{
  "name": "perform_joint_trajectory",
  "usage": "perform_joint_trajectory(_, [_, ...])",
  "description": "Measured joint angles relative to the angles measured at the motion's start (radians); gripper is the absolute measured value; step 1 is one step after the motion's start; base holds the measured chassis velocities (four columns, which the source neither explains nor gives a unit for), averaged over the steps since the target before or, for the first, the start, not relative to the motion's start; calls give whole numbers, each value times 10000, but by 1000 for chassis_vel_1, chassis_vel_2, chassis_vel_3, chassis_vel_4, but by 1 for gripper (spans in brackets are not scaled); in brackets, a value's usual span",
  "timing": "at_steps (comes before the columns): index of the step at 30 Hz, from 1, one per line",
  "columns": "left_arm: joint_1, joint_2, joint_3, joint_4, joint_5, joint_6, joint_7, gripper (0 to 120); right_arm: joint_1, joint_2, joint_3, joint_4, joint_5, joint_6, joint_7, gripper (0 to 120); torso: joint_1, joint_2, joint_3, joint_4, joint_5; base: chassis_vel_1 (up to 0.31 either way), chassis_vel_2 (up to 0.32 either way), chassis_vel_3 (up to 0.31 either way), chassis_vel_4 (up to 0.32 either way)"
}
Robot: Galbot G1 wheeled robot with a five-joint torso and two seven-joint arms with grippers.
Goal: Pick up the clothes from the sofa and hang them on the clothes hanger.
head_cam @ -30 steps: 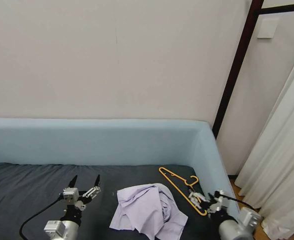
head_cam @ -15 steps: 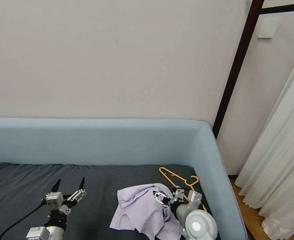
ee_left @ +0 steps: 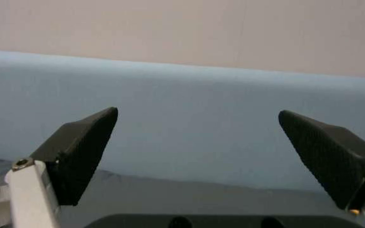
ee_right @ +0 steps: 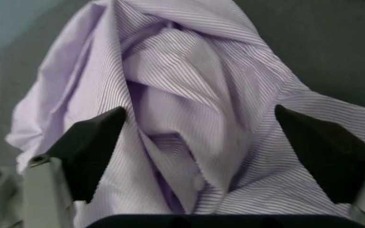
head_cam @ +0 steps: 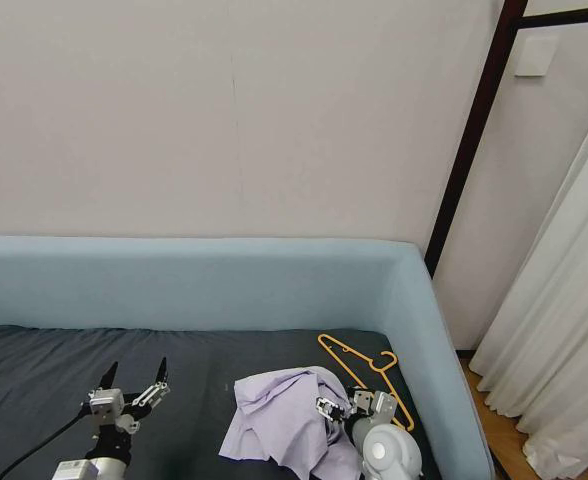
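Orange hanger (head_cam: 346,365) lies diagonally, hook toward sofa arm (head_cam: 426,330).

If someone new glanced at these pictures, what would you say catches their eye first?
The crumpled lilac striped shirt on the dark sofa seat stands out, with the right gripper open at its right edge, fingers straddling the folds. An orange hanger lies just beyond, toward the sofa's right arm. The left gripper hovers open over bare seat to the left.
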Motion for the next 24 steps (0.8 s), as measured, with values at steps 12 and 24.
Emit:
perform_joint_trajectory(12, [-40,6,63,197,73,-187,-89,100,-402,137,-150,31,-646,443,-432,45,0,0,0,1,1,0,0,0,0])
perform_joint_trajectory(24, [-148,38,115,396,168,-309,-202,100,-384,237,-308,-71,-865,1015,-490,0,0,0,0,1,1,0,0,0,0])
